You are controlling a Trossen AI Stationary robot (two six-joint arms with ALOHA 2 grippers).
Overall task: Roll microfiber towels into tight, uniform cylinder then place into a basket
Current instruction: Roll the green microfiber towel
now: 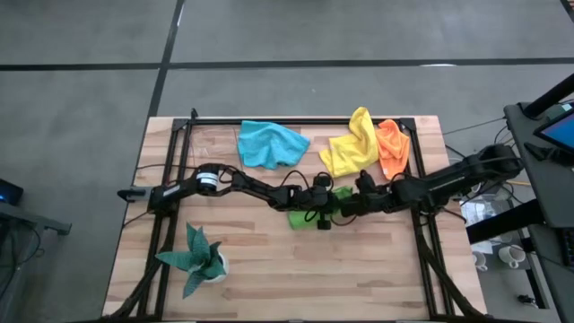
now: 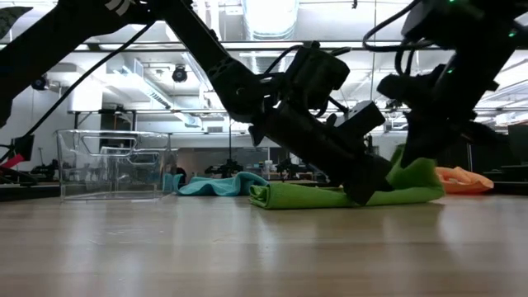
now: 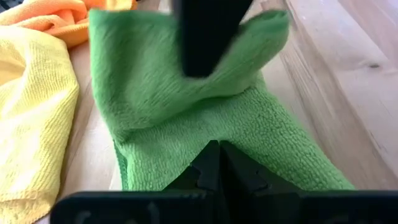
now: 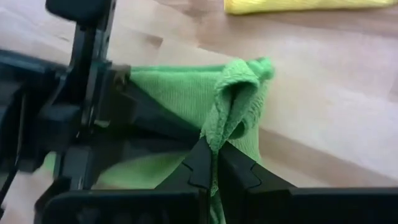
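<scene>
A lime green towel [image 1: 301,219] lies in a long strip mid-table, its near end in a low fold [image 2: 272,196]. My left gripper [image 3: 217,155] is shut, its tips down on the strip's middle. My right gripper [image 4: 213,163] is shut on the towel's far end, which stands raised [image 2: 417,169]. The blue towel [image 1: 269,144], yellow towel [image 1: 348,148] and orange towel [image 1: 392,148] lie crumpled at the far edge. The clear basket [image 2: 111,165] stands on the table, seen in the low view. My left gripper presses its shut fingertips on the top of the green strip near its middle [image 3: 214,134], slanting down from the table's left. The cloth under them lies flat on the table. My right gripper pinches a bunched fold at the towel's far end [image 4: 235,118] between its two fingers, slanting down from the right. That end is lifted off the table and slack, with several layers gathered; the rest lies on the wood.
A dark teal plant in a white pot [image 1: 199,258] stands near the front left. A black metal frame [image 1: 296,121] runs round the table's edges. Bare wood [image 1: 323,278] lies toward the near edge.
</scene>
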